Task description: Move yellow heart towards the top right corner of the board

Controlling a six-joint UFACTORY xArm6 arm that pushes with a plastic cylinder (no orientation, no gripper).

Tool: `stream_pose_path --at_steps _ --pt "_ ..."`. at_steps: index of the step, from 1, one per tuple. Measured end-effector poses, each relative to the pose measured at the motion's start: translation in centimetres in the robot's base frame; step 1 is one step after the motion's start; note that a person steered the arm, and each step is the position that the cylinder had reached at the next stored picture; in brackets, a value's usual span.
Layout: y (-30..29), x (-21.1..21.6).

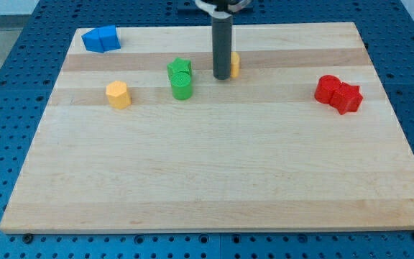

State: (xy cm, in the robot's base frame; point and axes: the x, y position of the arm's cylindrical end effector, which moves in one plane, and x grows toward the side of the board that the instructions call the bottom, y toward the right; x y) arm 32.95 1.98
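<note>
The yellow heart [234,64] sits on the wooden board [214,165] in the upper middle, mostly hidden behind my rod. My tip [221,75] stands right against the heart's left side. Only the heart's right edge shows.
Two green blocks [180,78] sit close together left of my tip. A yellow hexagon-like block [118,93] lies further left. Two blue blocks [100,38] sit at the top left corner. Two red blocks [338,93] lie at the right.
</note>
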Motion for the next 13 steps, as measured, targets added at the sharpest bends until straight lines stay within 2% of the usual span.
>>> stream_pose_path --at_steps 2,4,7,9,11,13 --pt "4.4 -3.3" --pt "-0.1 -3.4" --pt "5.9 -5.1" --pt "1.1 -5.4" --pt "1.8 -7.1" --pt "8.0 -7.2"
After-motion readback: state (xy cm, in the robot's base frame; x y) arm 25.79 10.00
